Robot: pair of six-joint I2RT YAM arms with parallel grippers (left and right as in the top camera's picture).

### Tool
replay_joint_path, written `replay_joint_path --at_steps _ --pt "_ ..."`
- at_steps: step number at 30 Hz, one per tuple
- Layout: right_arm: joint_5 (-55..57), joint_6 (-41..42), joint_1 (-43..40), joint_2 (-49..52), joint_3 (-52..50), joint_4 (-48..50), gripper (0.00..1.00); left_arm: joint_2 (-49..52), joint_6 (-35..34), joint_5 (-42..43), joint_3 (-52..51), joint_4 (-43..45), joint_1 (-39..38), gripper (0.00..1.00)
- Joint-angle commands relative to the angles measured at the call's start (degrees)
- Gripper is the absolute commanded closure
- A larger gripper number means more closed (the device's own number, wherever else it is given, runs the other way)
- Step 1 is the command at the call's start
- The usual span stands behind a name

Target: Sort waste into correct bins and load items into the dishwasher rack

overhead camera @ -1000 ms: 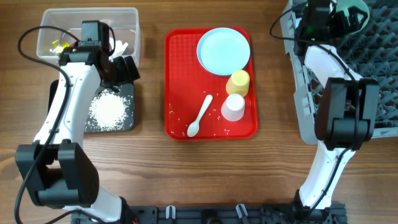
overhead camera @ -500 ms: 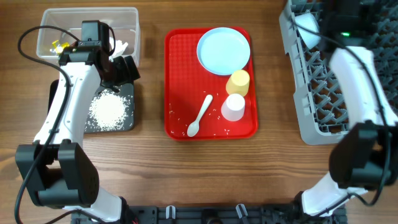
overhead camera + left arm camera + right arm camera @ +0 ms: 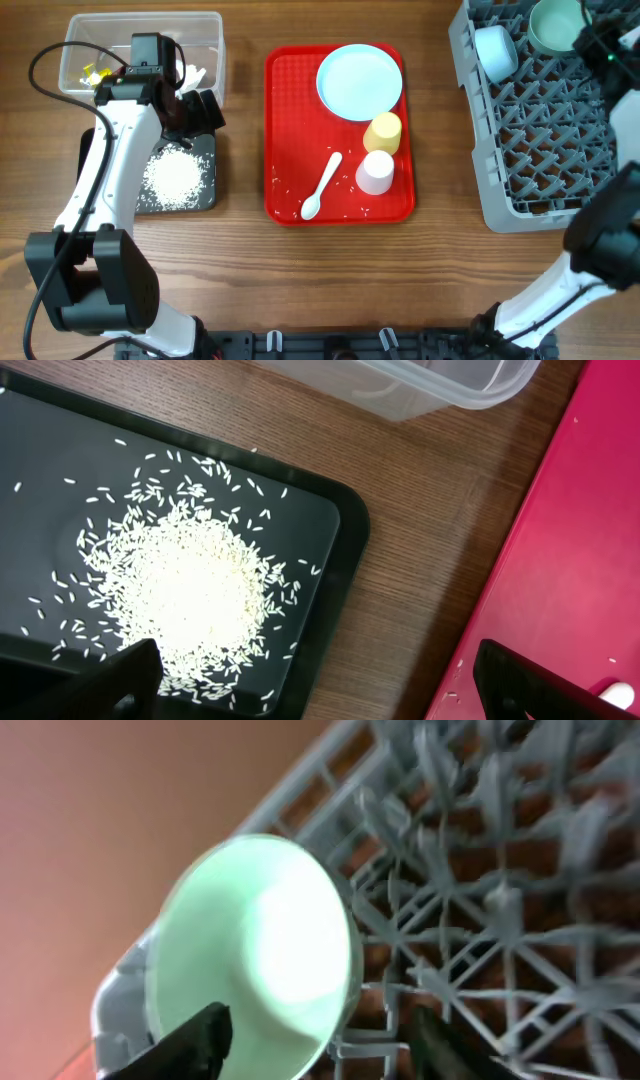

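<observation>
Dishwasher rack (image 3: 540,150), grey and full of upright prongs, is the biggest thing on the table and fills the far right corner. The first bowl (image 3: 494,50) leans on its side at the rack's far left, and the second bowl (image 3: 555,25) sits just to the right of it at the far edge. The right gripper (image 3: 320,1045) is over this corner; its fingers (image 3: 195,1035) stand partly apart with the second bowl in front of them, and I see nothing clamped between them. In the middle lies the red tray (image 3: 290,100) with the plate (image 3: 358,80) at its far end, then the yellow cup (image 3: 383,131), and touching it on the near side the white cup (image 3: 376,172) – the white spoon (image 3: 322,186) lies slanted to their left, among a few loose grains. At the far left stands the clear tub (image 3: 145,16), holding white tissue (image 3: 197,72) and small yellow and red wrappers (image 3: 92,72). Just near of the tub lies the black tray (image 3: 205,195) with a heap of rice (image 3: 175,178). The left gripper (image 3: 318,678) hangs over the right edge of the black tray – its jaws are spread as wide as they go and they hold nothing.
</observation>
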Motion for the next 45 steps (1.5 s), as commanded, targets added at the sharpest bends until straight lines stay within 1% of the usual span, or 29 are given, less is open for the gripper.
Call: replay_joint_path --at_steps 1,6,7,8,10,12,14,16,18,22,24,25,29,31,33,35,36,39,40,41,43,45 --pt "-4.85 4.66 0.0 3.87 -0.15 1.38 0.48 0.55 -0.92 0.5 -0.26 0.13 0.15 0.0" --pt "-4.52 5.14 0.04 5.75 -0.15 2.8 0.54 0.55 -0.92 0.5 -0.26 0.13 0.15 0.0" --pt "-4.48 5.2 0.04 6.1 -0.17 3.13 0.59 0.55 -0.92 0.5 -0.26 0.13 0.15 0.0" --pt "-4.42 5.14 0.04 6.23 -0.17 3.15 0.67 0.55 -0.92 0.5 -0.26 0.13 0.15 0.0" --pt "-4.46 5.11 0.04 6.25 -0.15 3.5 0.85 0.55 -0.92 0.5 -0.26 0.13 0.15 0.0" --pt "-4.46 4.9 -0.07 5.6 -0.15 3.65 0.96 0.55 -0.92 0.5 -0.26 0.13 0.15 0.0" --pt "-4.44 4.31 -0.24 4.11 -0.15 3.08 0.96 0.55 -0.92 0.5 -0.26 0.13 0.15 0.0" --pt "-4.35 1.42 -0.28 1.64 -0.15 2.89 0.96 0.55 -0.92 0.5 -0.26 0.13 0.15 0.0" --pt "-1.99 -0.66 -0.28 -1.11 -0.15 1.7 0.96 0.55 -0.92 0.5 -0.26 0.13 0.15 0.0" --pt "12.98 -8.24 0.26 -8.02 -0.15 -3.98 0.96 0.55 -0.92 0.5 -0.26 0.13 0.15 0.0" --pt "23.19 -11.39 1.18 -10.45 -0.15 -6.86 0.96 0.55 -0.92 0.5 -0.26 0.13 0.15 0.0" --pt "29.79 -11.85 2.08 -11.28 -0.15 -8.33 0.96 0.55 -0.92 0.5 -0.26 0.13 0.15 0.0" --pt "48.15 -18.08 6.82 -11.37 -0.33 -9.81 0.96 0.55 -0.92 0.5 -0.26 0.13 0.15 0.0" --pt "58.45 -22.99 11.39 -10.75 -0.33 -7.78 0.96 0.55 -0.92 0.5 -0.26 0.13 0.15 0.0" --pt "63.91 -28.65 15.26 -10.32 -0.33 -4.37 0.96 0.55 -0.92 0.5 -0.26 0.13 0.15 0.0" --pt "68.52 -35.91 18.86 -9.7 -0.35 0.63 0.96 0.55 -0.92 0.5 -0.26 0.13 0.15 0.0" --pt "70.27 -41.77 20.81 -9.03 -0.33 4.83 0.96 0.55 -0.92 0.5 -0.26 0.13 0.15 0.0" --pt "70.44 -64.15 24.24 -5.81 -0.35 20.0 0.96 0.55 -0.92 0.5 -0.26 0.13 0.15 0.0" --pt "70.4 -69.53 24.39 -4.55 -0.35 24.39 0.96 0.55 -0.92 0.5 -0.26 0.13 0.15 0.0" --pt "70.42 -73.5 24.39 -3.32 -0.35 28.04 0.96 0.55 -0.92 0.5 -0.26 0.13 0.15 0.0" --pt "70.23 -78.95 23.96 -1.38 -0.35 32.94 0.96 0.55 -0.92 0.5 -0.26 0.13 0.15 0.0" --pt "68.13 -80.59 23.47 0.15 -0.35 33.92 0.96 0.55 -0.92 0.5 -0.26 0.13 0.15 0.0"
